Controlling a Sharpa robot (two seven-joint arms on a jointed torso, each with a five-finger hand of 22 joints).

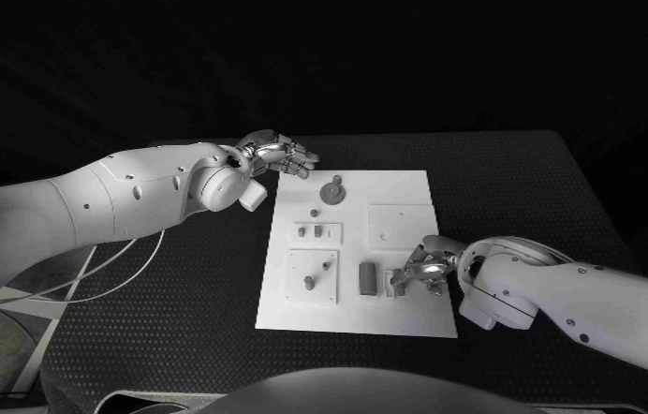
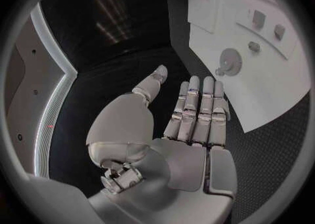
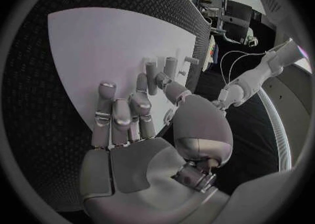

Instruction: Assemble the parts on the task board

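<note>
1. The white rectangular task board (image 1: 403, 245) lies flat in the middle of the black textured table (image 1: 176, 292), its long side running away from the robot.
2. A small grey toothed gear (image 1: 332, 190) sits on the board's far end, near the left hand. In the left wrist view the same gear (image 2: 230, 59) lies flat on the white plate beyond the fingertips.
3. Nearer the robot, a raised white block (image 1: 315, 233) on the board carries two short grey pegs, and a second raised white plate (image 1: 312, 276) below it holds further small grey pieces.
4. A grey upright rectangular part (image 1: 367, 279) stands on the board between that second plate and the right hand.
5. The left hand (image 1: 274, 155) hovers over the table just off the board's far left corner. Its fingers (image 2: 197, 109) lie straight and side by side with the thumb apart, and it grasps nothing.
6. The right hand (image 1: 425, 269) hovers over the board's near right part, fingers pointing towards the grey parts.
7. In the right wrist view, the right hand's fingers (image 3: 118, 116) are partly bent over the white board, thumb close to small upright grey pegs (image 3: 160, 69). Whether it pinches one of them, I cannot tell.
</note>
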